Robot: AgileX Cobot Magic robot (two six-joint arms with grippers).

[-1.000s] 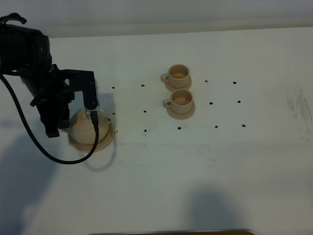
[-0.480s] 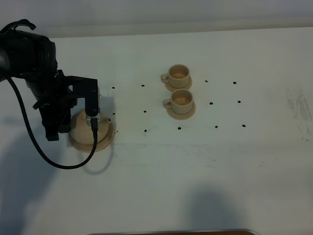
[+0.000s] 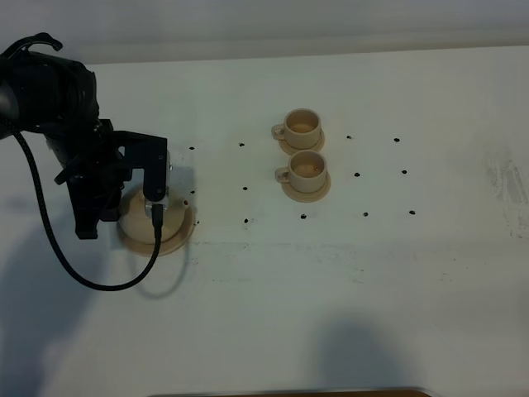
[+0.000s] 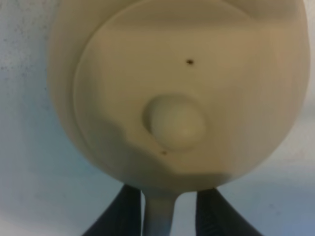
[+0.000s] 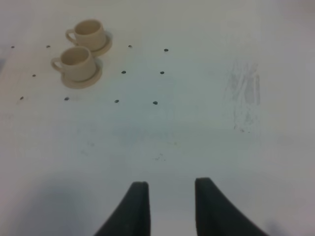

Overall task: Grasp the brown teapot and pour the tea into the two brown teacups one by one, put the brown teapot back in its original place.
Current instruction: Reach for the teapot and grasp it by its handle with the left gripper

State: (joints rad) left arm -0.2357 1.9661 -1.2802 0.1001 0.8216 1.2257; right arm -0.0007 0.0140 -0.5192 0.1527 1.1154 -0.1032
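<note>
Exterior high view, count: one brown teapot (image 3: 132,217), two brown teacups, three saucers, one arm in frame. The teapot stands at centre left of the frame on its wide flat saucer (image 3: 178,235), and the black left arm covers part of it from above. Teacup 1 (image 3: 302,125) and teacup 2 (image 3: 307,167) sit just above centre, one directly below the other and almost touching, each on its own small saucer (image 3: 319,191), handles pointing to frame left. They are well apart from the teapot. Small dark dots (image 3: 245,188) run in three rows across the white table (image 3: 331,289). Contents: the teapot's lid (image 4: 197,73) is on, knob (image 4: 176,123) at its centre, so the inside is hidden. Both cups are open-topped, but I cannot tell whether either holds any liquid. Left wrist view: the left gripper (image 4: 166,212) is parted, its two dark fingers (image 4: 127,212) straddling the teapot's handle (image 4: 158,216), with a visible gap on one side, not clamped. Right wrist view: the right gripper (image 5: 170,199) is parted above bare table with nothing between its fingers; both cups lie far off at the upper left of that frame.
</note>
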